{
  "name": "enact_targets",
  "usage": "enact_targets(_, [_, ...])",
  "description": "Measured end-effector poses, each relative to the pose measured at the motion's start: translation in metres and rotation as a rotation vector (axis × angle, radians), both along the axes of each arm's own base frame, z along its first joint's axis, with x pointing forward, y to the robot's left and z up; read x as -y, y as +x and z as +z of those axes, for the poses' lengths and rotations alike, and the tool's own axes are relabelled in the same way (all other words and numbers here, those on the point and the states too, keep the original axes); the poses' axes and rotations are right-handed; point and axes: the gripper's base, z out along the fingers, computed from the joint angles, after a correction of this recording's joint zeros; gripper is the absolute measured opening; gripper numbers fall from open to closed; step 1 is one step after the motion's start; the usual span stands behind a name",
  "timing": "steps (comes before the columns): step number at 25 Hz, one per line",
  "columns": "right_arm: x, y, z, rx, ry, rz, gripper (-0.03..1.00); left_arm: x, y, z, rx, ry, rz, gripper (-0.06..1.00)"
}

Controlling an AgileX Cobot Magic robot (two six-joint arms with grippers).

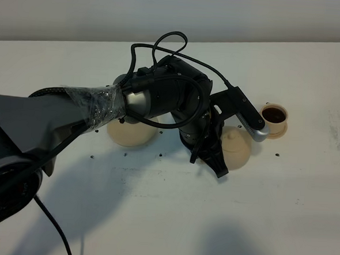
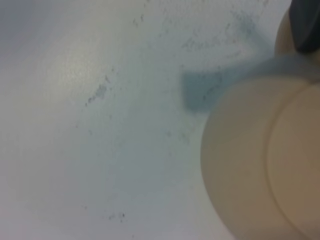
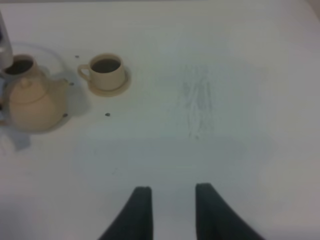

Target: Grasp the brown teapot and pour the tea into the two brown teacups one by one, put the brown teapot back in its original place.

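The brown teapot (image 1: 237, 146) is at the table's middle, just right of my left gripper (image 1: 214, 162). The dark fingers are closed together at the pot's handle side, and the handle itself is hidden behind them. Up close, the left wrist view shows the pot's beige body (image 2: 260, 165) and one dark finger (image 2: 306, 25). One teacup (image 1: 274, 119) stands on its saucer to the right, dark tea in it. The right wrist view shows the teapot (image 3: 32, 102), that cup (image 3: 107, 70) and a second dark-filled cup (image 3: 20, 65) behind the pot. My right gripper (image 3: 171, 200) hovers over bare table, its fingers apart.
A wide beige saucer plate (image 1: 129, 135) lies left of the teapot, partly under my left arm (image 1: 154, 97). The arm's cable (image 1: 163, 43) loops above it. The white table (image 1: 164, 219) carries small dark specks and a scuffed patch (image 3: 197, 105).
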Motion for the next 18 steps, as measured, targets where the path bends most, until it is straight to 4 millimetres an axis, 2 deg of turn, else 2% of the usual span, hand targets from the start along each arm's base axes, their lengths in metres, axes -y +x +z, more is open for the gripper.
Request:
enact_targets(3, [0.000,0.000,0.000,0.000,0.000,0.000,0.23,-0.001,-0.001,0.007,0.007,-0.008,0.001,0.12])
enact_targets(5, [0.000,0.000,0.000,0.000,0.001,0.001,0.23,-0.001,-0.003,0.022,0.026,-0.024,-0.002,0.12])
enact_targets(11, [0.000,0.000,0.000,0.000,0.001,0.001,0.23,-0.012,-0.017,0.084,0.102,-0.053,-0.017,0.12])
enact_targets(14, [0.000,0.000,0.000,0.000,0.001,0.001,0.23,-0.026,-0.017,0.096,0.105,-0.006,0.025,0.12])
enact_targets(18, [0.000,0.000,0.000,0.000,0.001,0.001,0.23,-0.057,-0.015,0.092,0.089,0.032,0.103,0.12])
